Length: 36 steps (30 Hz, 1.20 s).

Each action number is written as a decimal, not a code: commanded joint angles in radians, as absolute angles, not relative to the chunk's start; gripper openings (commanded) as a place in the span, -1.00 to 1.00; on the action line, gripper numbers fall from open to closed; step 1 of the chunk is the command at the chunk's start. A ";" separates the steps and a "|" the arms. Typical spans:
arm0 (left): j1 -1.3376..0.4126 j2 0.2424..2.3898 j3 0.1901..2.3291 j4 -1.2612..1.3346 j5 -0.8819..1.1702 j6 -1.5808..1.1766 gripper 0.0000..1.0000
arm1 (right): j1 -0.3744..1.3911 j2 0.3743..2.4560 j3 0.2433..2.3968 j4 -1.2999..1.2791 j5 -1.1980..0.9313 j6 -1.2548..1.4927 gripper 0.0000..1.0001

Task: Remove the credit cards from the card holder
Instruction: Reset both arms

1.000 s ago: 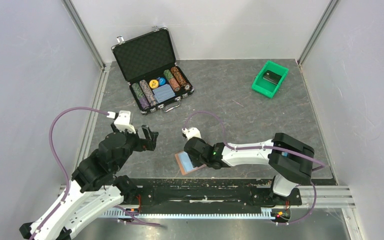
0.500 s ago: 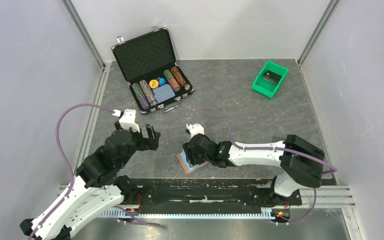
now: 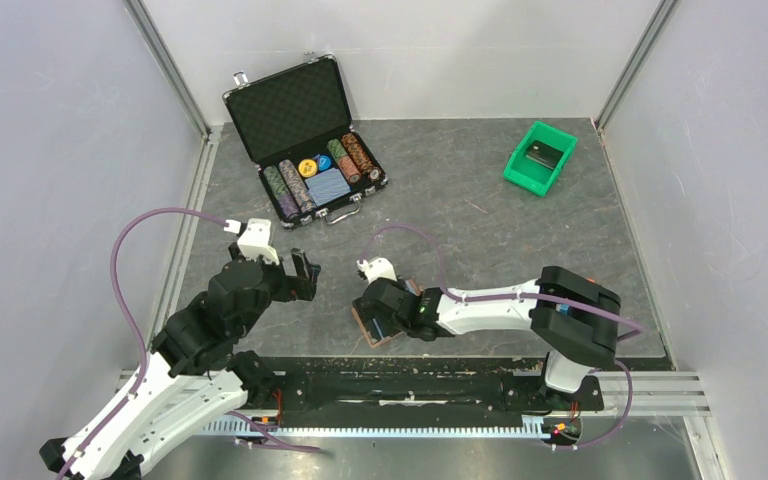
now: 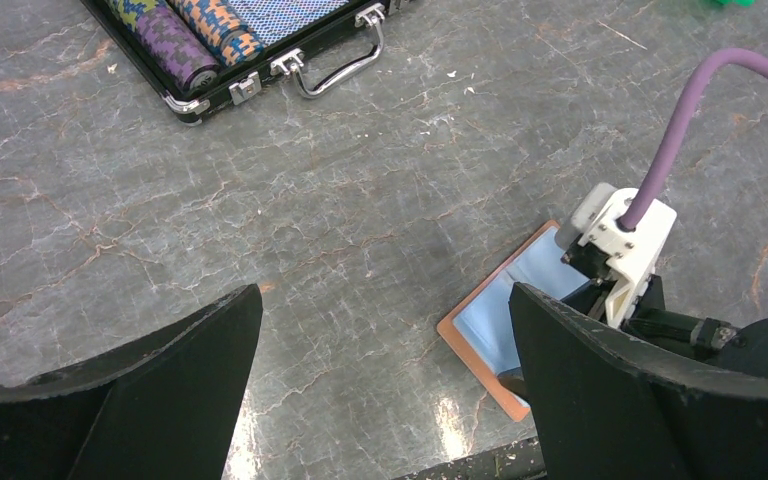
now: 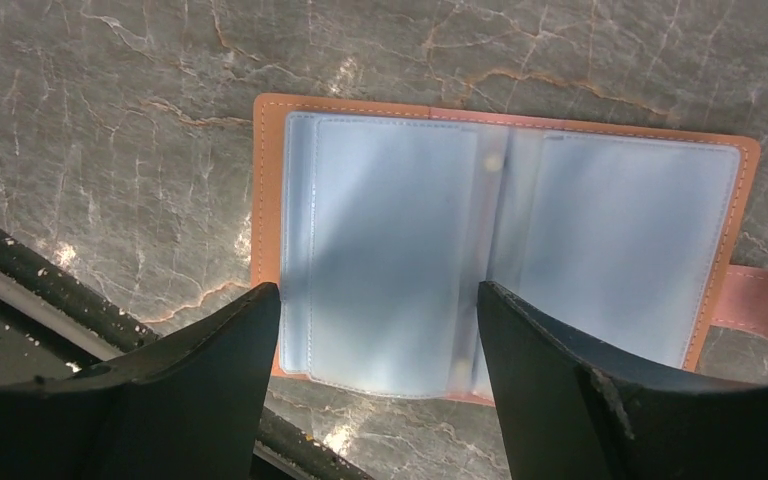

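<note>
- The card holder [image 5: 560,240] lies open and flat, pale blue lining up, on the grey table [image 3: 520,230] near its front edge.
- Its long axis sits askew to that edge, with the strap tab [image 5: 760,300] on the end farther from it.
- The right gripper [image 5: 378,300] is above it, jaws parted and empty.
- The left gripper [image 4: 385,300] gapes wide, holding nothing.

Your counter [image 3: 460,215] carries an open poker chip case [image 3: 305,140] back left and a green bin [image 3: 521,171] holding a dark block [image 3: 544,154] back right.

Top: high, from rear, down on whole table [image 3: 520,230]. 2 wrist views share card holder [image 4: 485,320]: right of left claw [image 4: 385,300], close under right claw [image 5: 378,295].
</note>
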State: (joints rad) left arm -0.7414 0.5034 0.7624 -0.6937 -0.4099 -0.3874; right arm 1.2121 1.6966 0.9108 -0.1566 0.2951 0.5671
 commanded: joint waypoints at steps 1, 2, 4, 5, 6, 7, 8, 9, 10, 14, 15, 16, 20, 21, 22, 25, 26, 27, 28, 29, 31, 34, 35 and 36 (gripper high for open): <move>-0.741 0.497 0.764 -0.668 -0.427 -0.391 1.00 | 1.237 1.748 0.968 -0.190 0.348 0.564 0.51; -0.741 0.497 0.764 -0.667 -0.426 -0.391 1.00 | 1.240 1.752 0.968 -0.196 0.353 0.567 0.52; -0.742 0.498 0.764 -0.666 -0.427 -0.391 1.00 | 1.243 1.753 0.966 -0.201 0.370 0.568 0.53; -0.741 0.500 0.764 -0.667 -0.427 -0.390 1.00 | 1.244 1.753 0.965 -0.204 0.374 0.569 0.54; -0.742 0.500 0.764 -0.667 -0.426 -0.391 1.00 | 1.245 1.755 0.965 -0.207 0.377 0.568 0.55; -0.742 0.502 0.764 -0.667 -0.427 -0.391 1.00 | 1.246 1.756 0.965 -0.210 0.379 0.567 0.56; -0.742 0.502 0.765 -0.667 -0.426 -0.390 1.00 | 1.247 1.757 0.966 -0.213 0.381 0.563 0.58; -0.742 0.502 0.764 -0.667 -0.426 -0.391 1.00 | 1.249 1.757 0.967 -0.213 0.383 0.562 0.59; -0.741 0.504 0.764 -0.667 -0.426 -0.390 1.00 | 1.251 1.758 0.968 -0.214 0.389 0.559 0.60; -0.741 0.504 0.765 -0.667 -0.428 -0.393 1.00 | 1.250 1.756 0.970 -0.228 0.411 0.571 0.39; -0.741 0.504 0.764 -0.667 -0.426 -0.393 1.00 | 1.251 1.751 0.968 -0.228 0.415 0.578 0.25; -0.741 0.503 0.764 -0.667 -0.426 -0.393 1.00 | 1.251 1.743 0.967 -0.226 0.420 0.583 0.11; -0.741 0.496 0.762 -0.667 -0.423 -0.396 1.00 | 1.250 1.723 0.961 -0.215 0.434 0.608 -0.11; -0.741 0.493 0.761 -0.667 -0.423 -0.396 1.00 | 1.249 1.720 0.962 -0.213 0.434 0.615 -0.13; -0.741 0.491 0.761 -0.667 -0.424 -0.397 1.00 | 1.249 1.716 0.961 -0.208 0.431 0.620 -0.14; -0.742 0.489 0.759 -0.669 -0.420 -0.397 1.00 | 1.248 1.707 0.968 -0.200 0.415 0.632 -0.16; -0.741 0.489 0.759 -0.668 -0.420 -0.397 1.00 | 1.247 1.703 0.974 -0.201 0.409 0.635 -0.13; -0.742 0.492 0.759 -0.668 -0.419 -0.397 1.00 | 1.248 1.699 0.982 -0.203 0.405 0.635 -0.06; -0.742 0.490 0.760 -0.670 -0.418 -0.399 1.00 | 1.248 1.690 0.992 -0.213 0.403 0.633 0.06; -0.742 0.495 0.759 -0.671 -0.417 -0.399 1.00 | 1.247 1.680 1.000 -0.222 0.403 0.632 0.18; -0.741 0.502 0.761 -0.673 -0.412 -0.399 1.00 | 1.245 1.646 1.017 -0.236 0.401 0.619 0.34; -0.741 0.508 0.762 -0.672 -0.401 -0.402 1.00 | 1.236 1.588 1.031 -0.255 0.395 0.593 0.49; -0.741 0.510 0.764 -0.672 -0.398 -0.403 1.00 | 1.232 1.562 1.031 -0.260 0.399 0.581 0.54; -0.741 0.510 0.765 -0.672 -0.391 -0.406 1.00 | 1.231 1.538 1.028 -0.263 0.403 0.569 0.58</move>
